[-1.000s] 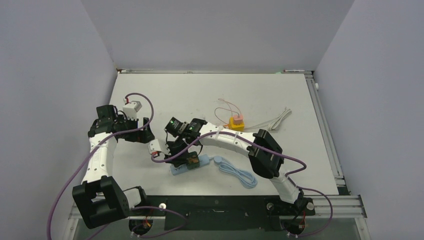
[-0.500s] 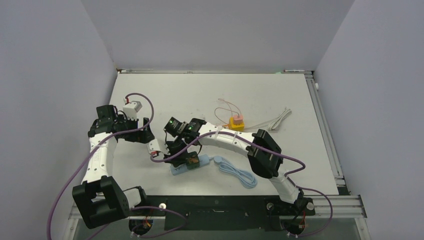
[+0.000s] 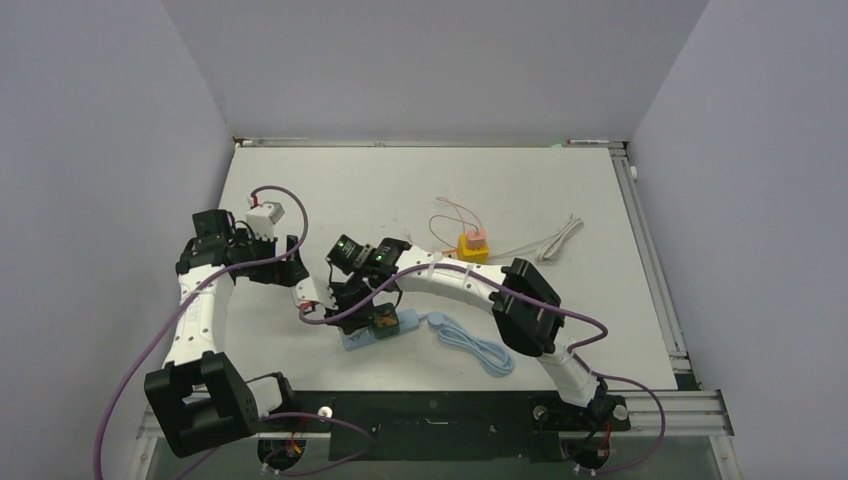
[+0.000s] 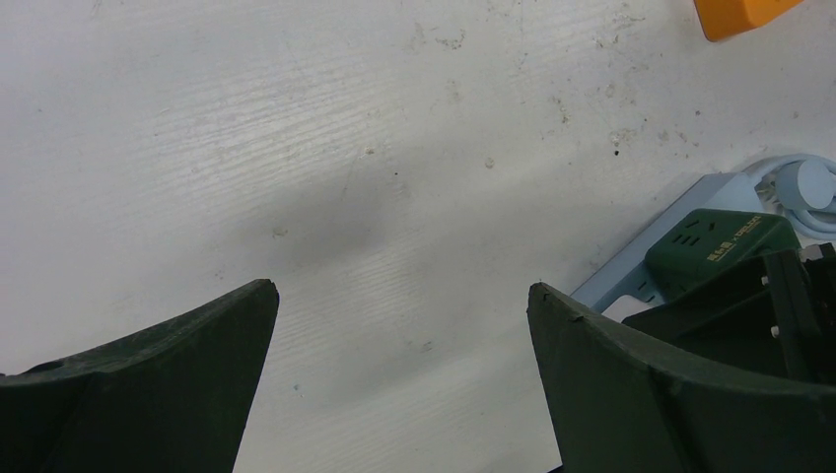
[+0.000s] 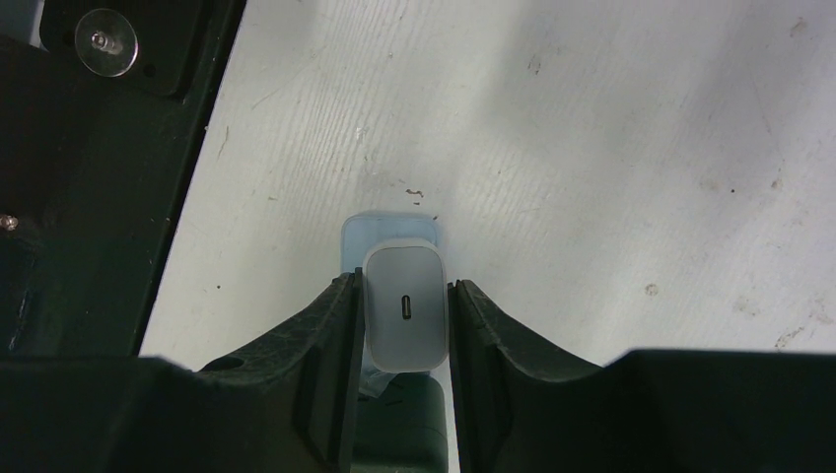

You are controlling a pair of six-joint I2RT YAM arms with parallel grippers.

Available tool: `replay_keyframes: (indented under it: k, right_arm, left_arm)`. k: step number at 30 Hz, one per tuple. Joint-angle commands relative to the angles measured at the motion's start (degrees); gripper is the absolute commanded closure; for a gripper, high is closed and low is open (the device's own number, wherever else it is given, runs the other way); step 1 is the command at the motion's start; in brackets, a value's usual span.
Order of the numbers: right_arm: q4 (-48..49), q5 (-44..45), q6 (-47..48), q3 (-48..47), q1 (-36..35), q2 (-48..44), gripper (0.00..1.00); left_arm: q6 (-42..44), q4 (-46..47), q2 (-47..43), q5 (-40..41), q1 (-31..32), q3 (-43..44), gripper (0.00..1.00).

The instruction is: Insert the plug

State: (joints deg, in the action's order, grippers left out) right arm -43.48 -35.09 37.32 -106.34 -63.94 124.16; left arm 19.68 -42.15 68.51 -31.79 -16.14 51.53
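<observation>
Over one end of the power strip (image 5: pixel 389 229), right fingers (image 5: pixel 325 355) are clamped on the white plug (image 5: pixel 404 305), port face up, strip directly beneath. Can't tell if the prongs are seated. Left fingers (image 4: pixel 177 384) are spread wide and empty over the bench (image 4: pixel 394 148), beside the strip. Likely a straight push down, right arm's job.

White table (image 3: pixel 400 190) with blue power strip (image 3: pixel 354 341), orange block (image 3: pixel 473 248)

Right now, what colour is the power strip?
Power strip: light blue, clearest in the top view.
</observation>
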Motion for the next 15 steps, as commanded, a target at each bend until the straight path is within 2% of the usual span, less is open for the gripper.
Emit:
replay_keyframes:
  k: [1,15]
  right_arm:
    - [0.39,2.62,1.3,3.15,1.06,3.12,0.95]
    - [3.71,5.34,-0.8,13.34,0.92,-2.33,0.95]
  left_arm:
    - [0.68,1.55,0.04,-1.01,-0.45,3.18,0.04]
    - [0.71,0.85,-0.12,0.03,-0.42,4.72,0.04]
